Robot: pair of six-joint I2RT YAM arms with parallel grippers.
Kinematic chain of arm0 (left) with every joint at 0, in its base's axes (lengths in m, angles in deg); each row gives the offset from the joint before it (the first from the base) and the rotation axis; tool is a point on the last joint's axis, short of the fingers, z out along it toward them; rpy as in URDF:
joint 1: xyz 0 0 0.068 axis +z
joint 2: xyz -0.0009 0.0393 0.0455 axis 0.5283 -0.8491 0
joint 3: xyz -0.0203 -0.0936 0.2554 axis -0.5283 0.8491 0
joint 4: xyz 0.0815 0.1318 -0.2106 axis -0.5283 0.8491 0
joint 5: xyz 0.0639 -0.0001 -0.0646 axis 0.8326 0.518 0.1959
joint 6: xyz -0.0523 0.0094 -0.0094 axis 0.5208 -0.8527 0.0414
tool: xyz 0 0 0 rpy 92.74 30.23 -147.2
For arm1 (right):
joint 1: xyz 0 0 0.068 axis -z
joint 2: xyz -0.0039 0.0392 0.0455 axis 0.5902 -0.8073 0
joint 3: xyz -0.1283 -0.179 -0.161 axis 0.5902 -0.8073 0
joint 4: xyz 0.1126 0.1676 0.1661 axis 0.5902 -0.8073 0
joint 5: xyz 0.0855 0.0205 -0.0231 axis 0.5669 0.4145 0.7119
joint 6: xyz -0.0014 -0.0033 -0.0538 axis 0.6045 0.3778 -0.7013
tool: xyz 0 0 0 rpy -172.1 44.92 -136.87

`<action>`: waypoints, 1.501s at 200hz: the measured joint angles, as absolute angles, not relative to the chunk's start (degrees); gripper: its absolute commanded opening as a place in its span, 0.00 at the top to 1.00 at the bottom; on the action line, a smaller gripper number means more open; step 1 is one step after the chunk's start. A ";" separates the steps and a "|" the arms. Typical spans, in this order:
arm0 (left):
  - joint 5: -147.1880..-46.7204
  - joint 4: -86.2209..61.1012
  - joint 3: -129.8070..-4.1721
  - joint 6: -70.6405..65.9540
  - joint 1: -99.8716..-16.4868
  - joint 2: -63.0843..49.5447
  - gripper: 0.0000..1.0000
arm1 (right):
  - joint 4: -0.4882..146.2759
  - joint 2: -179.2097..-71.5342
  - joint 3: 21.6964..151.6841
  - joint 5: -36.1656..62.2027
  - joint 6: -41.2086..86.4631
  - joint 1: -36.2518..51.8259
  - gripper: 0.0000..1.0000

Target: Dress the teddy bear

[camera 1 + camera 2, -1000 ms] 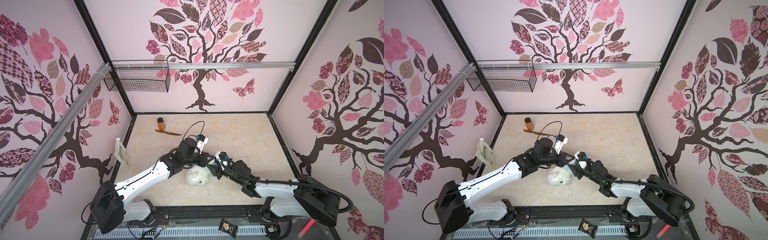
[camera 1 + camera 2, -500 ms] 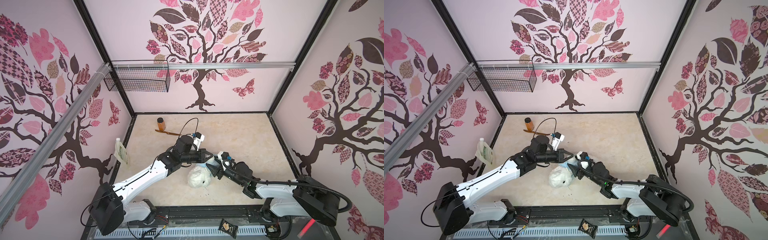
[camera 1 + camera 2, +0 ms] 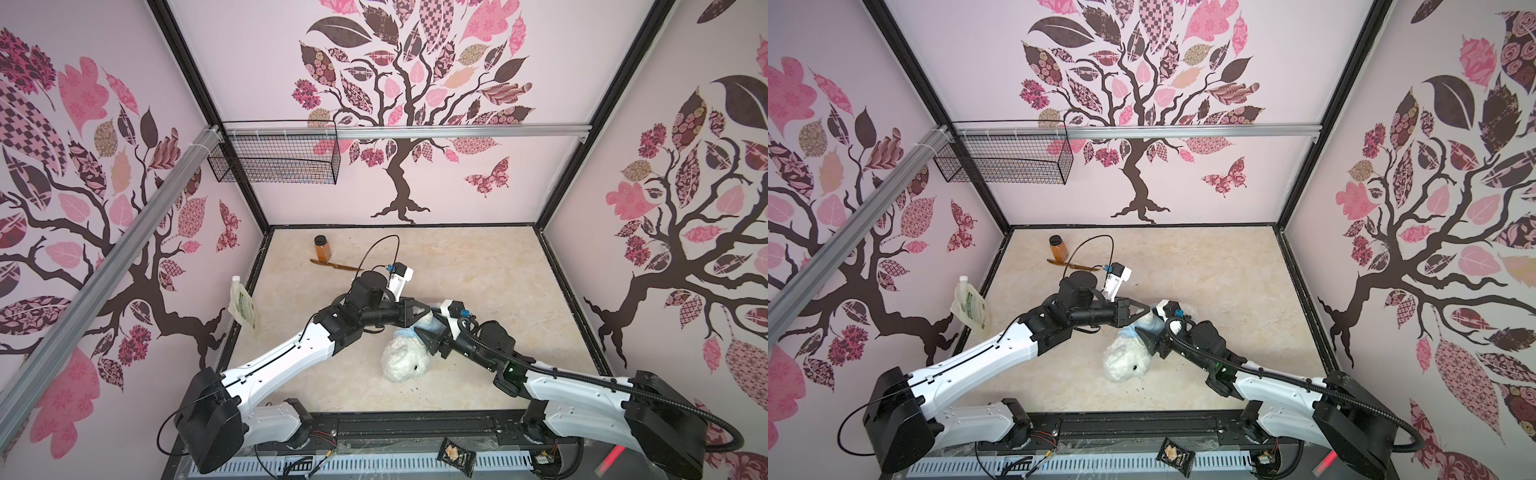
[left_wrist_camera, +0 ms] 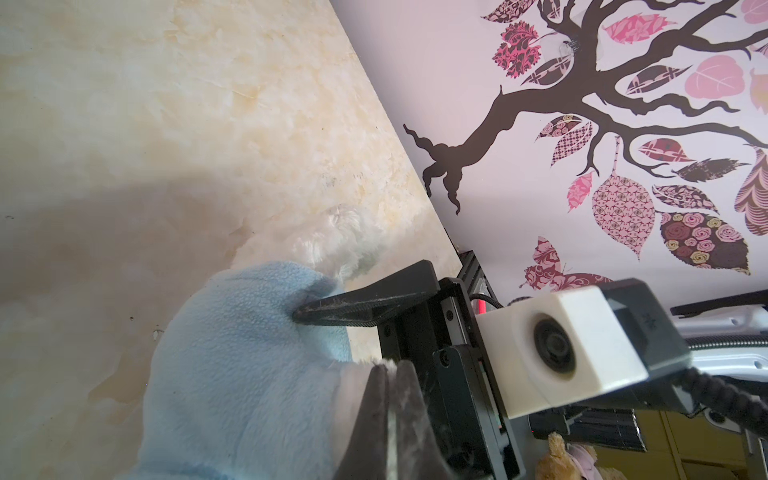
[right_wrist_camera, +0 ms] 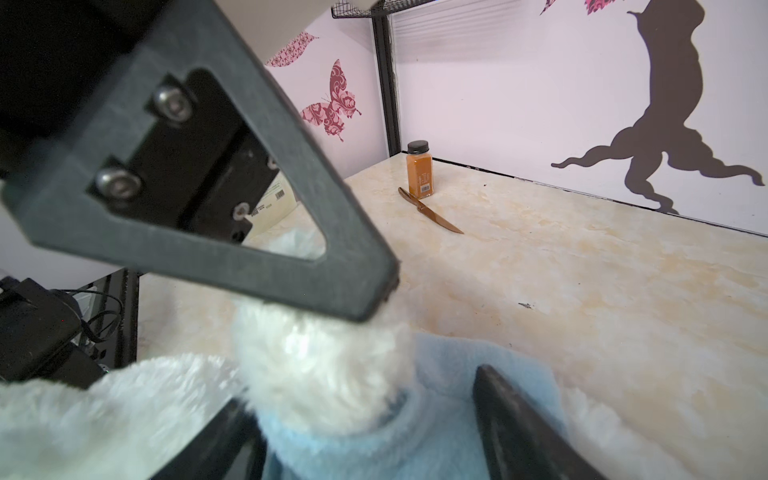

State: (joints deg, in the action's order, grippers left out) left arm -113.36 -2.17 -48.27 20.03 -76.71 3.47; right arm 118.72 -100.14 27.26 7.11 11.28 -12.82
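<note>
The white fluffy teddy bear [image 3: 401, 361] [image 3: 1125, 363] lies mid-table with a light blue shirt [image 3: 406, 332] [image 3: 1128, 332] bunched around its upper body. My left gripper [image 3: 428, 312] [image 3: 1148, 311] [image 4: 388, 366] is shut on a white furry limb [image 5: 320, 365] that sticks out of a blue sleeve [image 5: 374, 444]. White fur shows between its closed tips. My right gripper [image 3: 428, 332] [image 3: 1148, 332] [image 5: 359, 386] is open, its two dark fingers [image 5: 511, 419] standing either side of that sleeve. One right finger [image 4: 357, 309] presses into the blue fabric [image 4: 241, 365].
An amber spice jar [image 3: 322, 246] [image 5: 419, 168] and a brown knife [image 3: 334, 265] [image 5: 430, 211] lie at the back left. A pouch [image 3: 242, 303] leans on the left wall under a wire basket [image 3: 274, 156]. A snack packet [image 3: 457, 451] lies on the front rail.
My right gripper's jaws have spread wider around the sleeve. The left gripper stays shut on the limb and has risen slightly.
</note>
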 measured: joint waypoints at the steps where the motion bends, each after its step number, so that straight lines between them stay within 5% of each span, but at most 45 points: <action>1: -113.39 -2.19 -48.27 20.03 -76.73 3.47 1.00 | 118.72 -100.16 27.33 7.15 11.41 -12.82 0.25; 110: -112.45 -2.23 -48.24 20.34 -77.82 2.80 1.00 | 125.19 -108.38 28.33 5.91 15.26 -12.19 0.46; 197: -114.28 -0.18 -48.27 23.44 -75.64 2.80 1.00 | 130.94 -111.63 25.45 3.17 14.16 -12.49 0.26; 300: -113.21 -2.58 -48.27 13.52 -73.43 -0.96 1.00 | 106.44 -89.12 27.79 7.92 15.74 -6.37 0.16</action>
State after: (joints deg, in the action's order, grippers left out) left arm -113.21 -2.58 -48.27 13.52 -73.43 -0.96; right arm 106.44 -89.12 27.79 7.92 15.74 -6.37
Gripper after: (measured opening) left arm 0.048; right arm 0.837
